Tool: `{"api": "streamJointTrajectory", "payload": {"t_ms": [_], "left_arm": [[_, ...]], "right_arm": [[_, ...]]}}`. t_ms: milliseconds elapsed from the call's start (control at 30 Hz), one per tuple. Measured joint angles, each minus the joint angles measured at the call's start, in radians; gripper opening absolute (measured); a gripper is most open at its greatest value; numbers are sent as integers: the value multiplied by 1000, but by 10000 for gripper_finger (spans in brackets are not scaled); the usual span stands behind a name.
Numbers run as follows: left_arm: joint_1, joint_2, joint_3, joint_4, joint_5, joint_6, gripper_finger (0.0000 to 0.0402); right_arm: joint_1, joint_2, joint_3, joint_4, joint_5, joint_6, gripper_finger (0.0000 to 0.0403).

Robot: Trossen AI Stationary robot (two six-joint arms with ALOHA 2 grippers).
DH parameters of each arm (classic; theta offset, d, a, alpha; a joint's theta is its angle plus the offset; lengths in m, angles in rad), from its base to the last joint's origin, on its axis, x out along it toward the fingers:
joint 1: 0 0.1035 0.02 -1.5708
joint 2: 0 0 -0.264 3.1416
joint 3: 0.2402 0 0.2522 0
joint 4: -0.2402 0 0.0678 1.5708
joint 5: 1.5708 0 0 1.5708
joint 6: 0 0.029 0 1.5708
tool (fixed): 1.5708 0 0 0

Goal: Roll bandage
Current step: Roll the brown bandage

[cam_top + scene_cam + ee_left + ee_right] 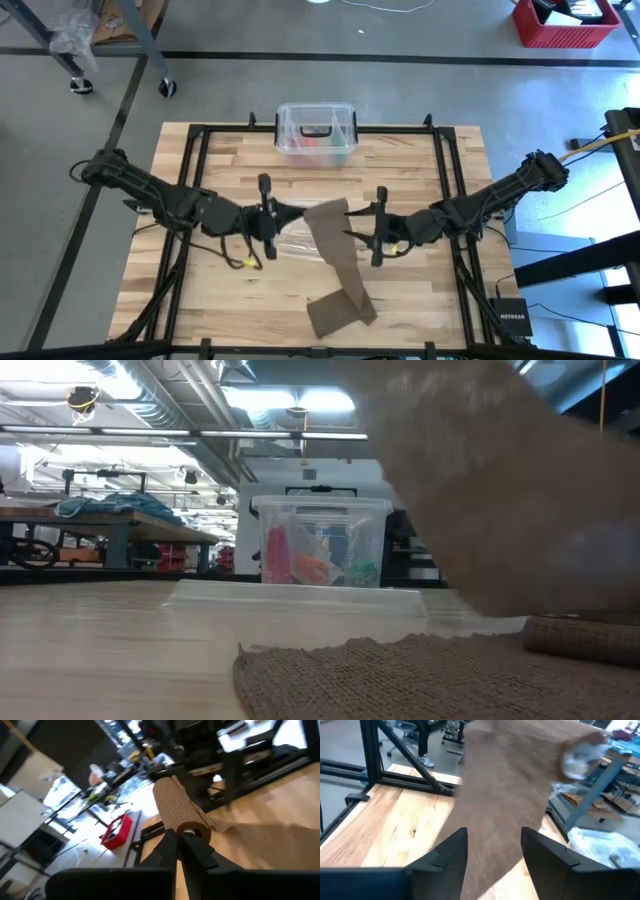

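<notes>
The bandage is a dark brown fabric strip. Its rolled end (175, 805) is held up above the table's middle at my left gripper (180, 842), which is shut on it. From the roll (322, 210) the strip (340, 260) runs down toward the near edge. Its free end (335, 312) lies flat on the wood, and it also shows in the low view (400, 675). My right gripper (492, 847) is open. Its fingers stand on either side of the hanging strip (510, 795), and no touch shows. My left gripper pinches the roll at its near open end (196, 831), the two fingers closed together on the lower rim. The fingers come about level from the table's left, along the roll's axis. The roll is lifted clear of the table, and the unrolled strip hangs from it.
A clear plastic box (316, 133) with a black handle and colourful contents stands at the far middle and also shows in the low view (320, 545). A clear plastic lid or tray lies on the table under the grippers. Black frame rails (200, 180) run along the table's left and right sides.
</notes>
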Motion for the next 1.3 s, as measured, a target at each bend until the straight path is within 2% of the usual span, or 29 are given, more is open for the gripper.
{"api": "streamJointTrajectory", "payload": {"t_ms": [67,200,300,833,1300], "left_arm": [[23,-21,-39,66,1,17,2],[47,-35,-67,137,71,36,3],[49,-31,-69,135,77,37,2],[40,-32,-69,132,62,-49,3],[7,-31,-69,134,63,-17,7]], "right_arm": [[-14,-6,-39,21,-9,39,186],[-22,1,-101,39,-1,82,186],[-19,1,-114,37,43,111,186],[-19,1,-115,41,28,128,186],[-19,1,-114,41,28,128,186]]}}
